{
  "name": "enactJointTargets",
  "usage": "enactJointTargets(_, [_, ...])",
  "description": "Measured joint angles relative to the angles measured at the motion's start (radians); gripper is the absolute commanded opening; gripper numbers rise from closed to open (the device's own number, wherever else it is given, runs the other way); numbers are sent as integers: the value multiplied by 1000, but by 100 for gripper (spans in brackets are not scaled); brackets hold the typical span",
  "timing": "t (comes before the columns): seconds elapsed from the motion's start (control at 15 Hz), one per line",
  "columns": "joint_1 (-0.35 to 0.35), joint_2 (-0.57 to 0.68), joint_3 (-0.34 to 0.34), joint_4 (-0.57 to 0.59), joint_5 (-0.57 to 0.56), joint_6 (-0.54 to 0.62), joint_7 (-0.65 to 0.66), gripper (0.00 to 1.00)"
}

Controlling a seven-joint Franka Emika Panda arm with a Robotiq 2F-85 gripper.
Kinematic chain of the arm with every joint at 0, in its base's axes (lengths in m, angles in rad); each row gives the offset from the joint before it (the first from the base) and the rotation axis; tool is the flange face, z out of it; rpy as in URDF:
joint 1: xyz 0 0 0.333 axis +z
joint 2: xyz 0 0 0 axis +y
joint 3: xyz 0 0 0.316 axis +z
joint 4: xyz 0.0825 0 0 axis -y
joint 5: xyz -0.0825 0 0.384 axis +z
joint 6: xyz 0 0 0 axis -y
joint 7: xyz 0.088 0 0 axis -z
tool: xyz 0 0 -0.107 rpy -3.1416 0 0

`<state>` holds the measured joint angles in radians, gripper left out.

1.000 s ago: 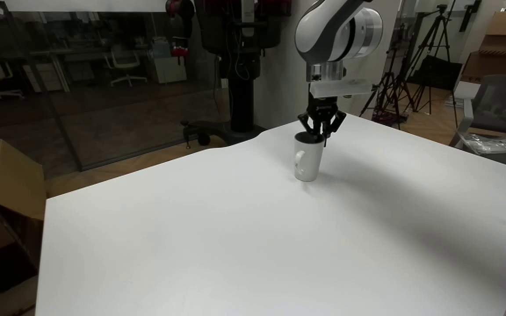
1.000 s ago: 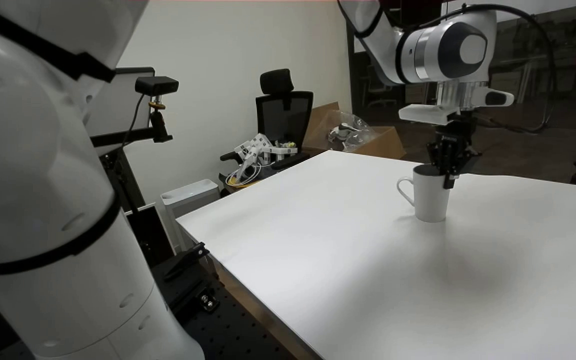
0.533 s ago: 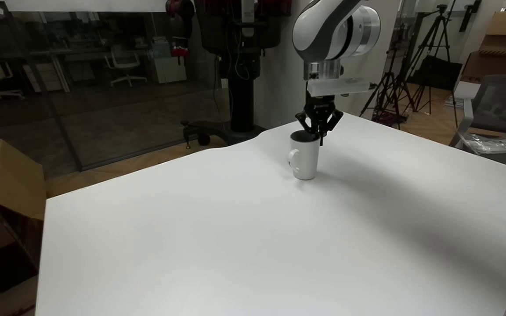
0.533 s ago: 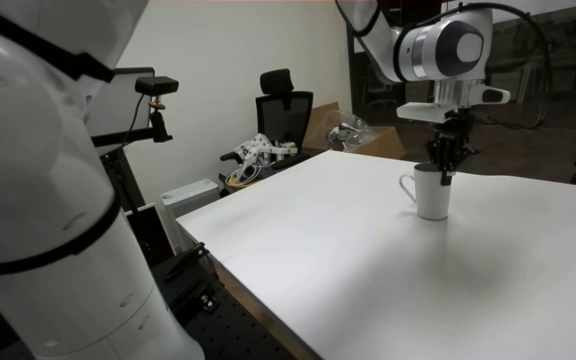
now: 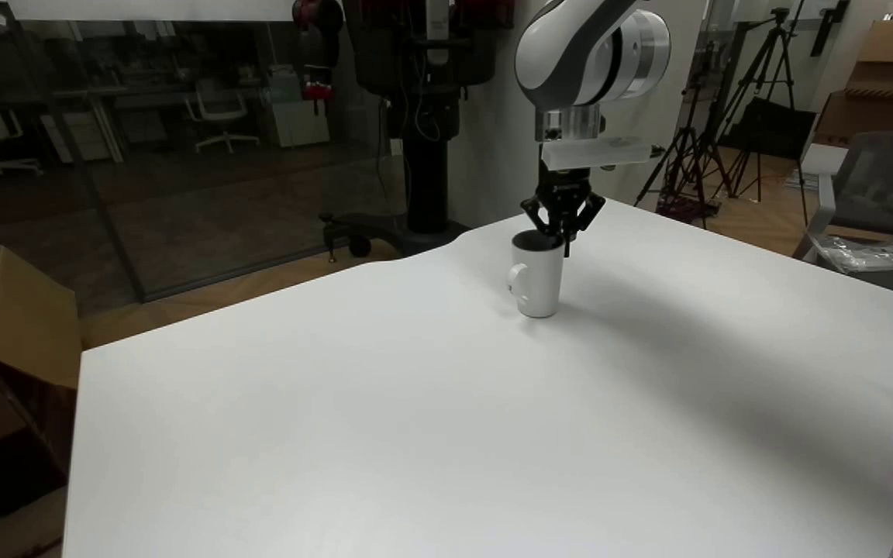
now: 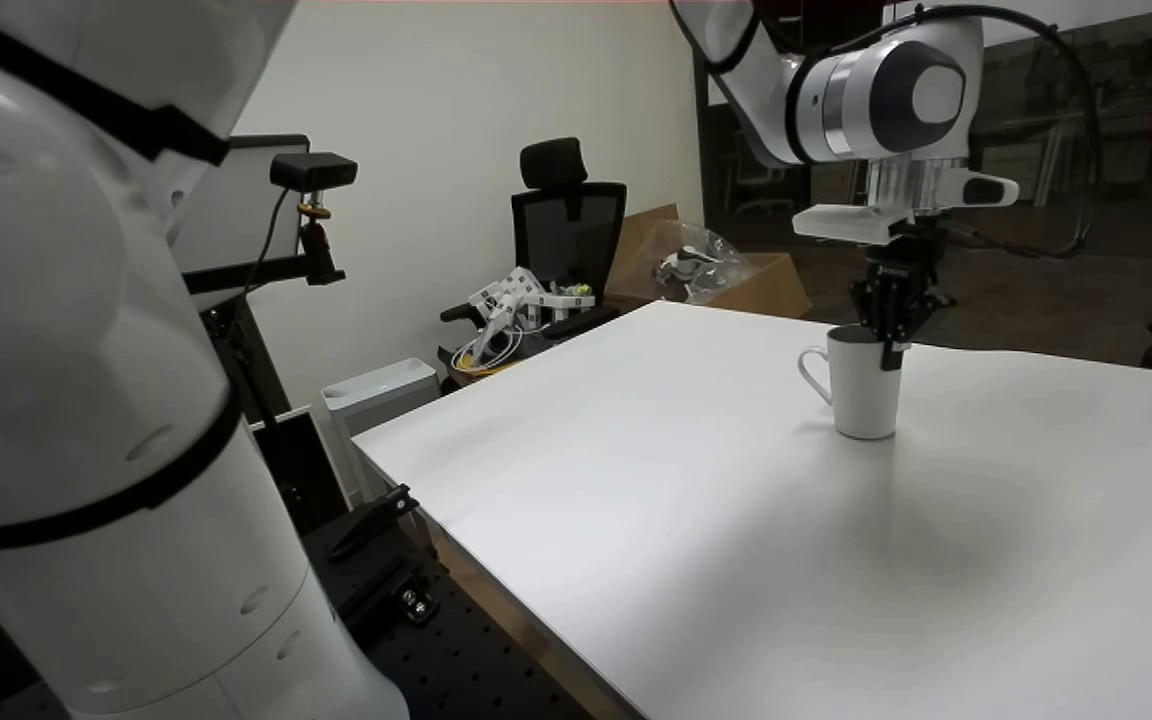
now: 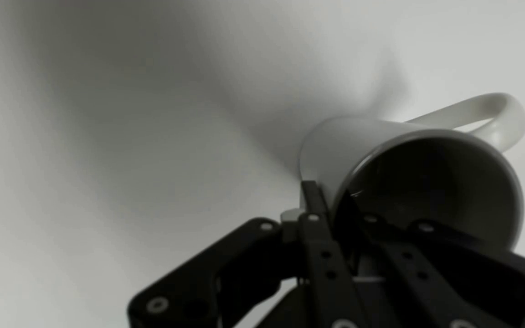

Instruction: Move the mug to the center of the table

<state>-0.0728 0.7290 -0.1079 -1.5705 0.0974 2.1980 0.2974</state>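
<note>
White mug (image 5: 543, 280) upright on the tabletop (image 5: 384, 403), toward its far edge in both exterior views. The long axis is vertical, and the dark mouth (image 7: 435, 182) opens upward. In the wrist view the handle (image 7: 512, 124) points to the upper right; in both exterior views it points leftward as pictured, on the side away from the jaws. The jaws, black and directed downward, stand narrow, with the mug's wall (image 7: 335, 152) pinched between them: one outside, the other inside the mouth.
</note>
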Motion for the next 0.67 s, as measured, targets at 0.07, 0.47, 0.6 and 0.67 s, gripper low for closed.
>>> enactJointTargets(0.07, [0,0,0,0,0,0,0,2])
enactJointTargets(0.47, [7,-16,-1,-26,-9,9,-12,2])
enactJointTargets(0.6, [16,-51,-6,-84,-24,20,-11,2])
enactJointTargets(0.67, [19,-75,-8,-123,-29,27,-12,2])
